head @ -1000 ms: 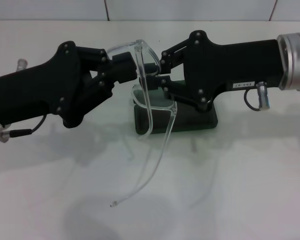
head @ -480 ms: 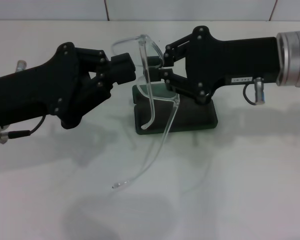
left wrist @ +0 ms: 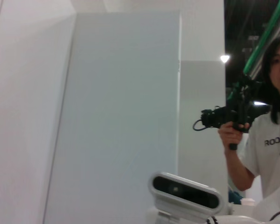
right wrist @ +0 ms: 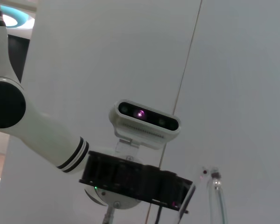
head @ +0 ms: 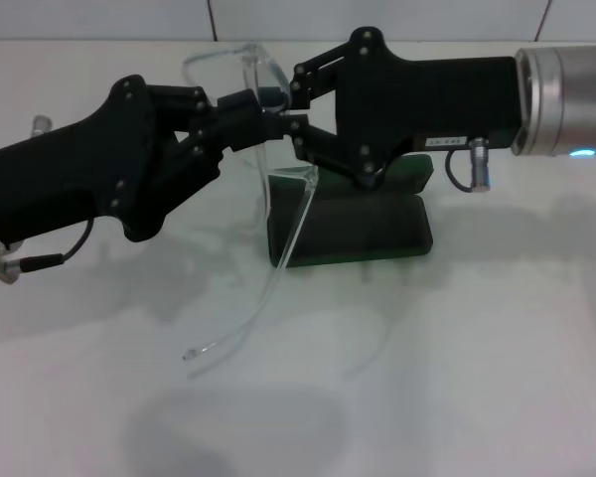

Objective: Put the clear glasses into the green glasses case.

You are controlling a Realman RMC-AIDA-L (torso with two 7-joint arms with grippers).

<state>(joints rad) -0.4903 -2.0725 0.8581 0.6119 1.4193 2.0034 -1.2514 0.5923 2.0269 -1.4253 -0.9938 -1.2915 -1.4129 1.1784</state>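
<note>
Shifted slightly toward the table's (head: 497,378) left edge, clear glasses (head: 268,149) pinched above the green glasses case (head: 350,231) near mid-table by left gripper (head: 246,121) and right gripper (head: 283,111), likely folding an arm.

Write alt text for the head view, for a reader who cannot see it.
Two black robot grippers meet above a white table, holding the clear glasses in the air between them: the left gripper reaches in from the left, the right gripper from the right. One thin clear arm of the glasses hangs down toward the table. The green glasses case lies open just below.
</note>
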